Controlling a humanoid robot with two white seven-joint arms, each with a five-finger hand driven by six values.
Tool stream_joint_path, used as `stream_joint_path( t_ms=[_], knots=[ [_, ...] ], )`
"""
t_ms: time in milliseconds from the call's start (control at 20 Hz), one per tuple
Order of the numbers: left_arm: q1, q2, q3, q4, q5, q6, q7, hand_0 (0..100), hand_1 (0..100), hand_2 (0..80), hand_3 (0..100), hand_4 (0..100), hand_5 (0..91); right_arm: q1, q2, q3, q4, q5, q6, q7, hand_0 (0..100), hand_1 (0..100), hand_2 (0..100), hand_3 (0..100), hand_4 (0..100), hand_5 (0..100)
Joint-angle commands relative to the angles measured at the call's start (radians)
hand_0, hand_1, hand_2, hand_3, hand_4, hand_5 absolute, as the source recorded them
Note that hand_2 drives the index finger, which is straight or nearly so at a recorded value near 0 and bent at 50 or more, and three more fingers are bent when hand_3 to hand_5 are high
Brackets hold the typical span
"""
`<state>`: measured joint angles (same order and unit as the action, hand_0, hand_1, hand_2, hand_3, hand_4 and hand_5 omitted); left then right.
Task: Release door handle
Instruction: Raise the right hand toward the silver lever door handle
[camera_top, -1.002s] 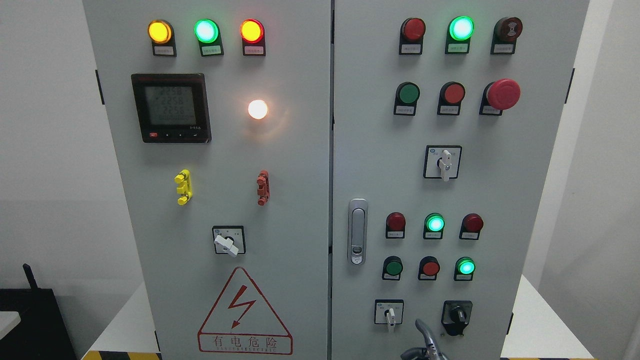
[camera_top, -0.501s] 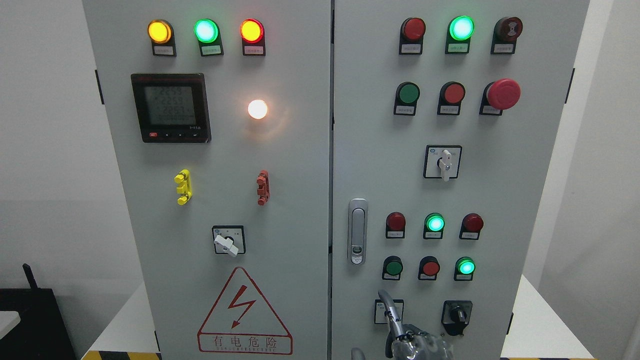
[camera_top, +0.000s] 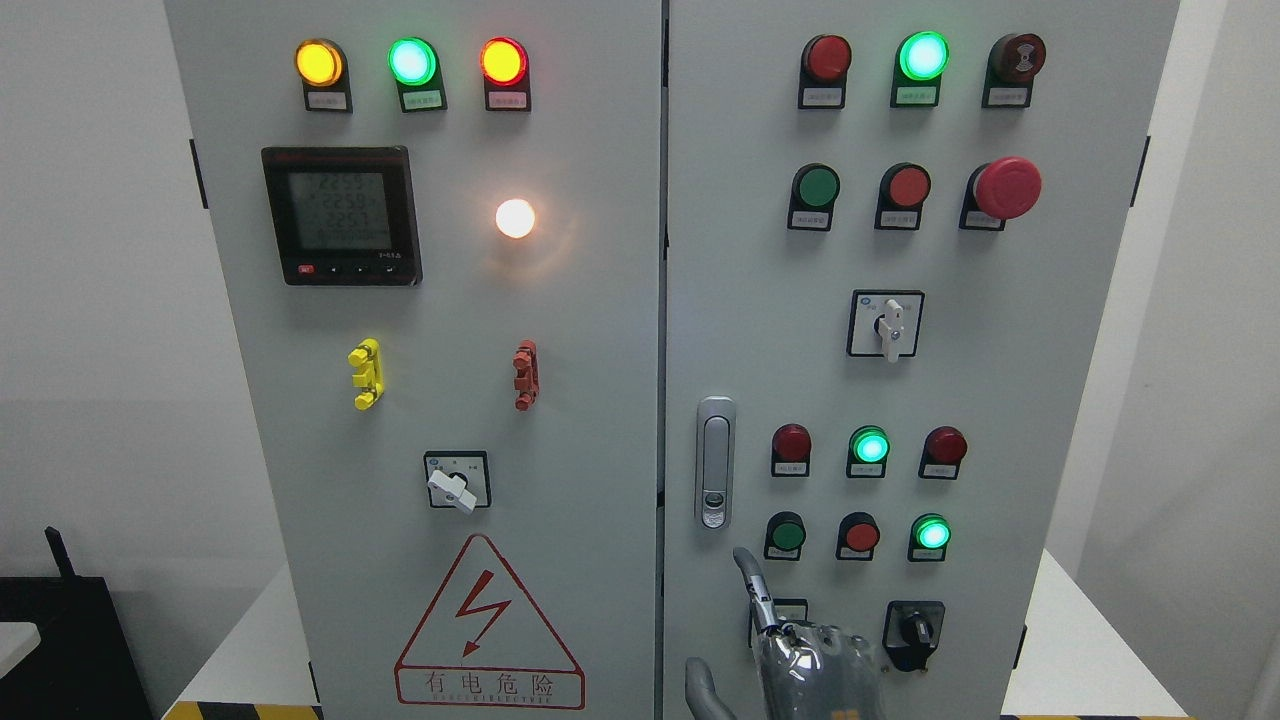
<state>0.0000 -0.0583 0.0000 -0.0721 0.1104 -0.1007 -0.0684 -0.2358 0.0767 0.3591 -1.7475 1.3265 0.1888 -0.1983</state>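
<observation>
A silver door handle (camera_top: 715, 463) sits upright in its recess at the left edge of the cabinet's right door (camera_top: 760, 300). Nothing touches it. My right hand (camera_top: 725, 615) comes up from the bottom edge, below and slightly right of the handle. Its index finger (camera_top: 752, 580) points up, with the tip a short way under the handle's lower end. The thumb (camera_top: 700, 685) sticks out to the left and the hand holds nothing. It covers a small white selector switch behind it. My left hand does not show.
Both grey cabinet doors look closed. The right door carries push buttons, green lamps, a red mushroom stop (camera_top: 1006, 187) and a black knob (camera_top: 913, 628) beside my hand. The left door has a meter (camera_top: 342, 215), lamps and a warning triangle (camera_top: 489, 625).
My right hand has risen from the bottom edge and moved left, from a bare fingertip near the black knob to a raised index finger just under the handle.
</observation>
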Motion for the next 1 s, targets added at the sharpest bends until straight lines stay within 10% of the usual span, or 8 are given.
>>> stream_joint_path(
  t_ms=[0,952],
  knots=[
    [-0.002,0.000,-0.012,0.000,0.000,-0.007,-0.001,12,39,0.0,0,0,0.0,-0.036,0.012,0.004,0.062,0.013,0.006,0.025,39,36,0,100,100,100],
    [-0.002,0.000,-0.012,0.000,0.000,-0.007,-0.001,12,39,0.0,0,0,0.0,-0.079,0.012,0.004,0.059,0.007,0.011,0.028,39,35,0,100,100,100]
  ],
)
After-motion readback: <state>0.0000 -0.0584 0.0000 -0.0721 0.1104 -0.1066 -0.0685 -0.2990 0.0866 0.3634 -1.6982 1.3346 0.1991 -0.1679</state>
